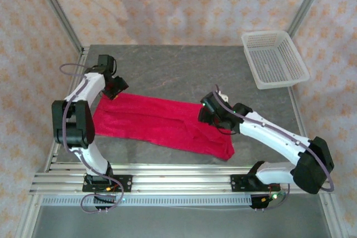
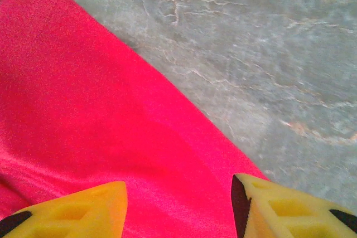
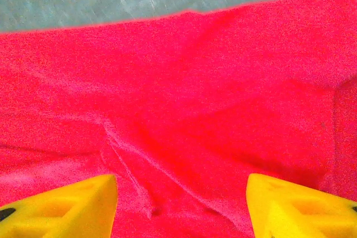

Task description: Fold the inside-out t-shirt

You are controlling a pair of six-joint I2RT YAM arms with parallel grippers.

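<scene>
top external: the inside-out t-shirt (image 1: 159, 122) lies flat on the table (image 1: 178, 68) as a long red band running from far-left to near-right. by the look of it, it is already narrowed lengthwise. the left gripper (image 1: 115, 86) sits at the band's far-left corner. the right gripper (image 1: 208, 114) is over the cloth nearer its right end, with a tail of shirt reaching past it toward the near edge. a white basket (image 1: 274, 59) stands well apart at the far-right corner.

left wrist: yellow fingers (image 2: 83, 210) apart, with the cloth edge and bare table visible in the gap. nothing pinched; jaws moderately wide.

right wrist: fingers (image 3: 72, 204) spread wide above wrinkled red cloth, creases running between them. no fold clamped.

judgement: this looks like the gap between folds. the side folds seem done, both jaws are free, and the cross fold is not yet made. the neck tag can't be made out, so i cannot tell which end is the collar.

next move calls for a clean pinch through all layers at one end of the band. that end then needs carrying evenly over toward the other so the layers don't slide. the right-hand wrinkles may want smoothing first.
</scene>
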